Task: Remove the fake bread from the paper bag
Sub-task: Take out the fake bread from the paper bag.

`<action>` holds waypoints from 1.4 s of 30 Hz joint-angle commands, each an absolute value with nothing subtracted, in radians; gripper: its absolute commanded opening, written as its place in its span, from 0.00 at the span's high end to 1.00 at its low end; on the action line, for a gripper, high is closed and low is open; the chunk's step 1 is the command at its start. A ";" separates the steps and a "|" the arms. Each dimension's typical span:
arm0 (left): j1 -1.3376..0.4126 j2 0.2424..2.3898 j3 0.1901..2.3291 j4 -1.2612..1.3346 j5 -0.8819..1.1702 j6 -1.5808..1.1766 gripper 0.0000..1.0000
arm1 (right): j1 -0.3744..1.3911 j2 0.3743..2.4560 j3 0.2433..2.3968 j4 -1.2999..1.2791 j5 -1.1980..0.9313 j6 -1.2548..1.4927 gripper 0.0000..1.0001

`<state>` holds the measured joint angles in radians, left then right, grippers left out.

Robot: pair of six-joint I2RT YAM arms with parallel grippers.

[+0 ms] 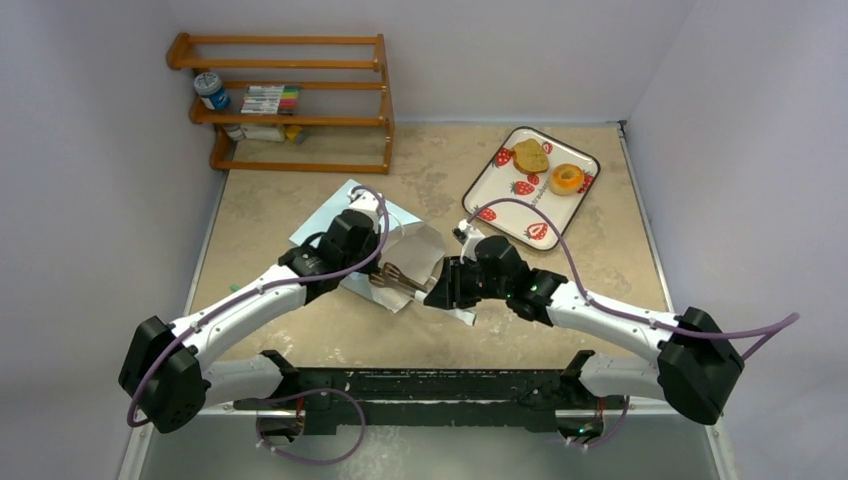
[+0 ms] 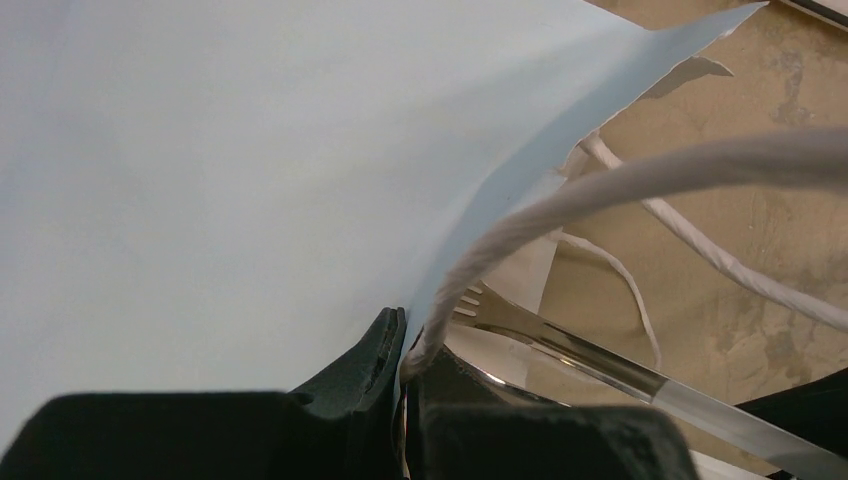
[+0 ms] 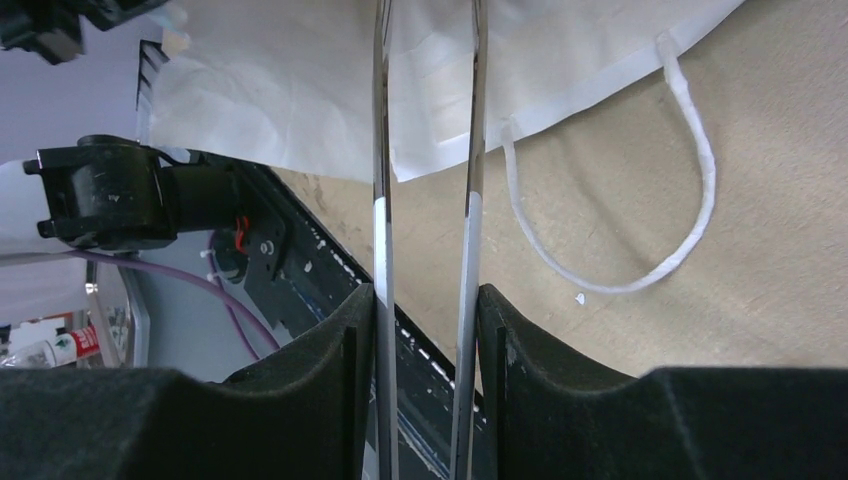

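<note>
The light blue paper bag (image 1: 322, 222) lies on its side mid-table, its white-lined mouth facing right. My left gripper (image 1: 368, 258) is shut on the bag's upper edge (image 2: 250, 180), right where a white cord handle (image 2: 600, 190) is attached. My right gripper (image 1: 434, 294) is partly open around a pair of metal tongs (image 1: 395, 277), whose arms (image 3: 380, 150) run between its pads (image 3: 350, 350) towards the bag's mouth (image 3: 300, 80). The tong tips (image 2: 480, 300) sit at the opening, holding nothing I can see. A toast slice (image 1: 530, 155) and a ring doughnut (image 1: 567, 178) of fake bread lie on the tray. The bag's inside is hidden.
The white strawberry-print tray (image 1: 490, 185) stands at the back right. A wooden rack (image 1: 290, 100) with a jar and markers stands at the back left. The bag's other cord handle (image 3: 690, 200) loops loose on the tan tabletop. Walls close in on both sides.
</note>
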<state>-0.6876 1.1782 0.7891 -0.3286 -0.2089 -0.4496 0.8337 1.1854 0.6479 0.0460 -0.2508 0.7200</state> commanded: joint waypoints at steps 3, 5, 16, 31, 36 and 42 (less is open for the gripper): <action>-0.695 1.172 0.873 -0.375 -0.160 -0.421 1.00 | 0.849 1.185 0.637 0.208 -0.233 0.774 0.58; -0.694 1.177 0.874 -0.376 -0.154 -0.421 1.00 | 0.851 1.184 0.643 0.204 -0.217 0.766 0.57; -0.694 1.210 0.867 -0.336 -0.136 -0.434 1.00 | 0.856 1.251 0.702 0.232 -0.223 0.747 0.57; -0.694 1.243 0.895 -0.332 -0.127 -0.416 1.00 | 0.860 1.311 0.779 0.236 -0.233 0.732 0.56; -0.695 1.255 0.902 -0.331 -0.124 -0.410 1.00 | 0.866 1.305 0.808 0.203 -0.217 0.724 0.55; -0.695 1.262 0.907 -0.322 -0.121 -0.408 1.00 | 0.871 1.304 0.829 0.168 -0.191 0.714 0.54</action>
<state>-0.6884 1.2587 0.8639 -0.3714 -0.1669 -0.4217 0.8631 1.3220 0.7612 0.1272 -0.2180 0.7380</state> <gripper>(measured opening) 0.012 0.454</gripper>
